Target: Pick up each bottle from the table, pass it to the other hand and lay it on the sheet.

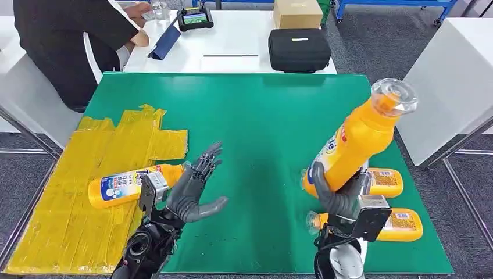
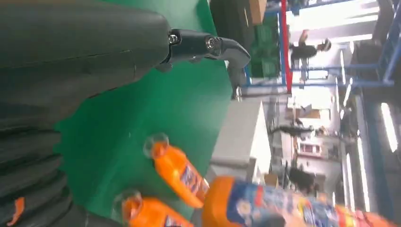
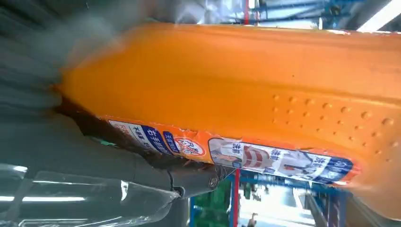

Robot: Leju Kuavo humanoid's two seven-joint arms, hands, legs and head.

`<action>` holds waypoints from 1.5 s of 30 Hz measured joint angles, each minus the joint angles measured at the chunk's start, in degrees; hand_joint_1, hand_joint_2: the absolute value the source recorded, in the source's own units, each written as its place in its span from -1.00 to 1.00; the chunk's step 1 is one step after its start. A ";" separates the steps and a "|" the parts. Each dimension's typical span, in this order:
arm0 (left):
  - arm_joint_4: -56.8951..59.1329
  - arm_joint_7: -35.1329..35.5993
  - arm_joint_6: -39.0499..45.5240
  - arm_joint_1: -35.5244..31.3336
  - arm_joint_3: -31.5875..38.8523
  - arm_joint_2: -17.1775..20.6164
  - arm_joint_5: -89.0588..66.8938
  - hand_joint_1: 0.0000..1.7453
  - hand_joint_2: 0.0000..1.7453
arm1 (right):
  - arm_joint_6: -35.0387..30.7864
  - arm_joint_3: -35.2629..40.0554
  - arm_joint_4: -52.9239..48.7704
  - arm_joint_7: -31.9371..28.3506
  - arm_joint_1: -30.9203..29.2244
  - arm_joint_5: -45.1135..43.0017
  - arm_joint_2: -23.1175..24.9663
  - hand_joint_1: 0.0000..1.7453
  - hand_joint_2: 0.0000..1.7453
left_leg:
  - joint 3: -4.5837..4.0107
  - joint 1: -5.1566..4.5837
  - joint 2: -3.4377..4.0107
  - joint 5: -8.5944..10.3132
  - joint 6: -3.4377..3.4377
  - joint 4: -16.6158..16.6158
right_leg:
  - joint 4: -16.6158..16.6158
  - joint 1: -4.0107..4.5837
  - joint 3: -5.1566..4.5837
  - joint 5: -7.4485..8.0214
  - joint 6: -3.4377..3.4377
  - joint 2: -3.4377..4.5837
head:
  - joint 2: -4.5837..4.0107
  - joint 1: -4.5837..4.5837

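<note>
Bottle [image 1: 354, 142] gripped at base by right hand [image 1: 340, 197], tilted, lifted

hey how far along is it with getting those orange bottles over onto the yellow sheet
Done: one bottle lies on the yellow sheet. In hand: the right hand holds a second bottle raised and tilted; the left hand is open and empty. Left: the handover, plus two bottles lying on the green table.
</note>
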 measured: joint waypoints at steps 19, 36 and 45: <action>-0.74 0.37 0.72 0.24 -2.64 0.04 0.15 -1.00 1.00 | 2.67 5.99 5.36 1.16 -0.29 2.21 -0.57 1.00 1.00 | -0.01 0.01 -0.01 0.00 0.00 0.00 | 0.00 0.01 0.00 0.00 0.00 0.00 | 0.00 -0.02; 3.30 -0.39 0.50 -5.09 -3.80 0.98 5.58 -1.00 1.00 | 4.10 22.28 22.96 0.94 -6.80 8.59 -0.63 1.00 1.00 | 0.00 0.01 0.01 0.02 -0.01 0.00 | 0.02 0.01 -0.01 0.00 0.00 0.00 | 0.00 0.00; 11.58 -4.87 -0.52 -9.23 -3.87 1.40 7.30 -1.00 1.00 | -5.92 27.93 33.00 -3.34 -12.44 15.84 -0.15 1.00 1.00 | 0.00 0.01 0.01 0.03 0.00 0.00 | 0.02 0.01 -0.02 0.00 0.00 0.00 | 0.00 0.00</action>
